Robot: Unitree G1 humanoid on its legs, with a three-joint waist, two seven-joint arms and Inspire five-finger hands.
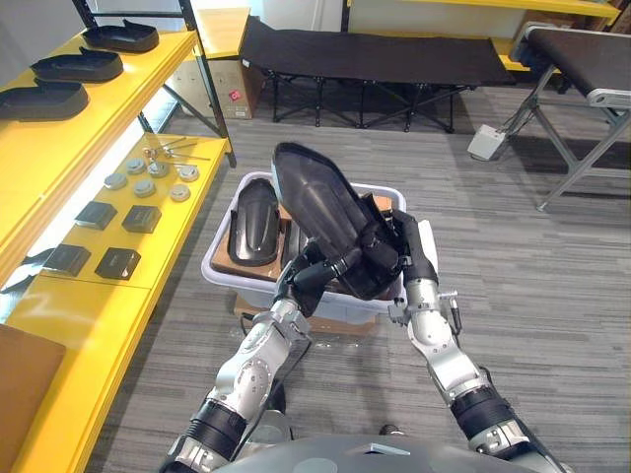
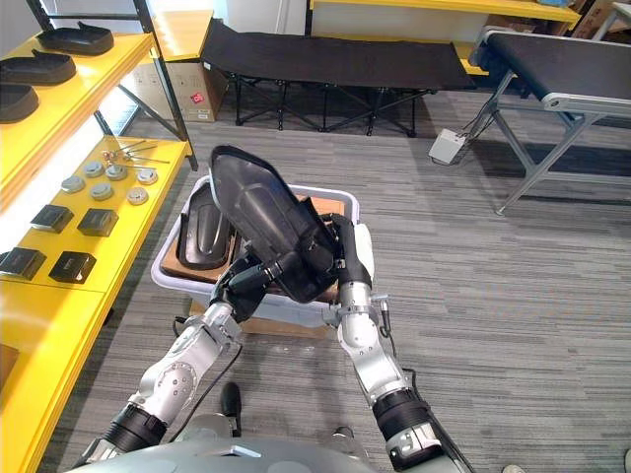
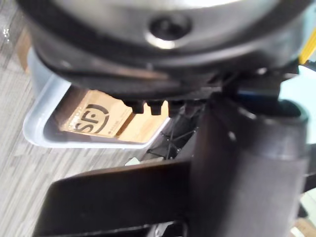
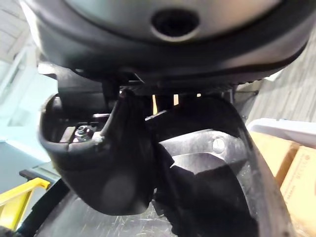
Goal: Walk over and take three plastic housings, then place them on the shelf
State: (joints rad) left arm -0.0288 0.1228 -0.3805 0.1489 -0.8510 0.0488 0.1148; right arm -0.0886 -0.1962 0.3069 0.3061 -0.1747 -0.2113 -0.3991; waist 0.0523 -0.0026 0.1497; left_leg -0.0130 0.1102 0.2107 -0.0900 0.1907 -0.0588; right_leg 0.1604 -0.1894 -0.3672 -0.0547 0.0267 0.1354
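Six housings [image 1: 320, 202] seen; six round discs [image 1: 144, 187]; four black boxes [image 1: 141, 218]; one bin [image 1: 225, 281]; one cot [image 1: 365, 54]

Your two head views look steeply down from above the arms onto the white bin [image 1: 219, 274] on the grey floor [image 1: 513, 296]. Both share the bin, the yellow shelf [image 1: 89, 305] along the left and the black cot [image 1: 375, 54] at the far side. Your left wrist view sits very close behind the left robot hand [image 3: 247, 158], facing a corner of the bin. Your right wrist view, equally close, looks along the right robot hand [image 4: 108, 168] into the hollow side of the black housing [image 4: 212, 197].
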